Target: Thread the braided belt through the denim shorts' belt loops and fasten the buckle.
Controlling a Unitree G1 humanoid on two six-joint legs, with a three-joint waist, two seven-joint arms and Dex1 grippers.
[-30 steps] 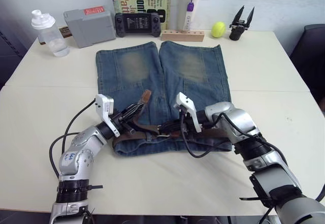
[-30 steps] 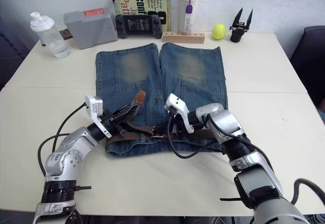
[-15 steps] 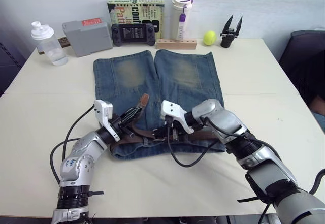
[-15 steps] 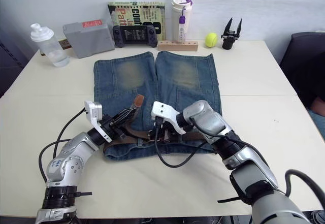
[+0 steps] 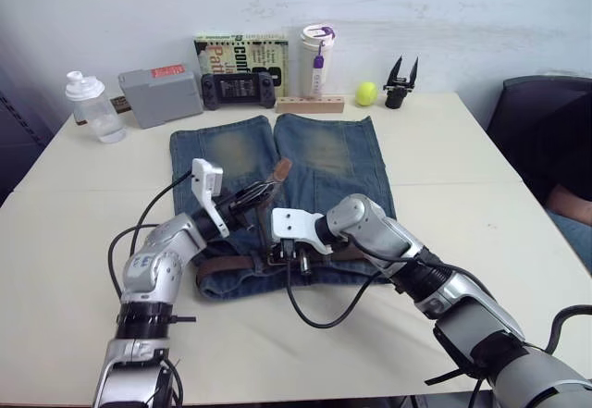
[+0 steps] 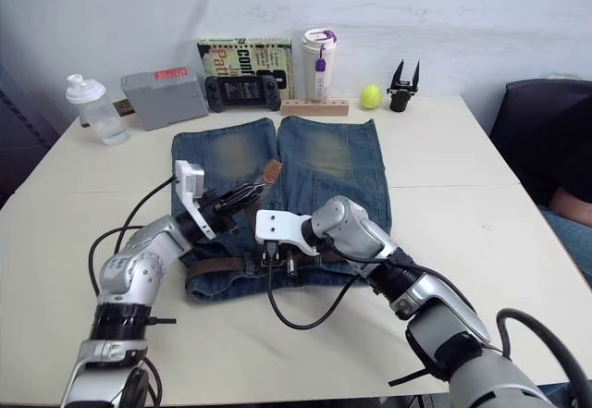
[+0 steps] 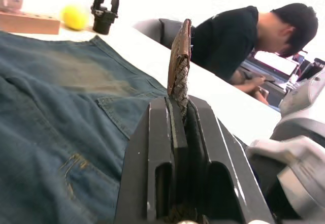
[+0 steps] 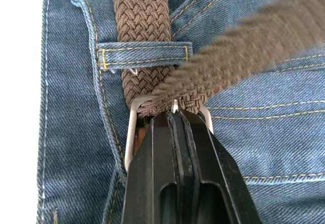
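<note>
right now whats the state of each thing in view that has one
braided belt: under a waistband loop, tip end lifted
buckle: strap running through it, not yet lying fastened
denim shorts: flat, legs away from robot
left gripper: jaws shut on belt's tip end
right gripper: jaws shut at the buckle

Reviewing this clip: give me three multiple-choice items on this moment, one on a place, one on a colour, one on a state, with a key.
1. Where is the buckle?
A. at the shorts' waistband, by a belt loop
B. beside the book
C. off the table

2. What colour is the ball at the table's far edge?
A. red
B. yellow-green
C. blue

3. What is the left gripper doing?
A. hanging open
B. shut on the braided belt
C. shut on a bottle

Key: 1 A, the right wrist view shows it on the denim shorts next to a belt loop. 2 B, it shows yellow-green. 3 B, its fingers pinch the strap near the leather tip.
</note>
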